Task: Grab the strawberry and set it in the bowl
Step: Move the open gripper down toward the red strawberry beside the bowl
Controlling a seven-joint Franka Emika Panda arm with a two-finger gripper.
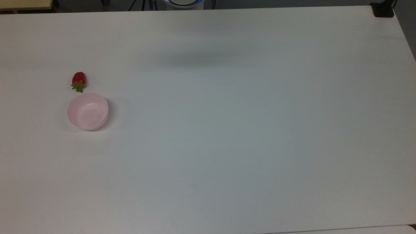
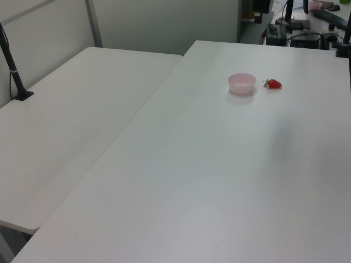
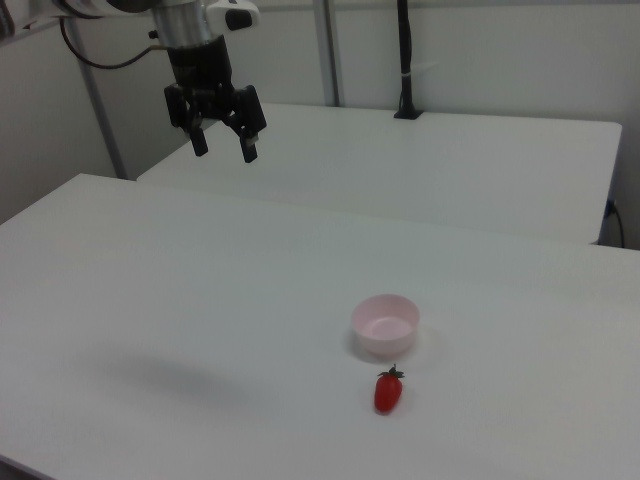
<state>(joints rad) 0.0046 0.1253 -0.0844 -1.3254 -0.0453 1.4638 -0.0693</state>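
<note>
A small red strawberry (image 1: 78, 80) with a green cap lies on the white table (image 1: 227, 130), just beyond the pale pink bowl (image 1: 87, 111) at the top view's left. The bowl (image 2: 242, 83) holds nothing, and the strawberry (image 2: 273, 84) rests close to its right in the left view. In the right view the strawberry (image 3: 388, 390) lies in front of the bowl (image 3: 385, 325). My gripper (image 3: 224, 148) hangs high above the table at the right view's upper left, far from both, open with nothing between its fingers.
A second white table (image 2: 71, 120) adjoins on the left view's left, with a black pole (image 2: 12, 66) clamped to it. A black clamp (image 1: 383, 9) sits at the top view's far right corner. The arm's base (image 1: 183, 4) stands at the far edge.
</note>
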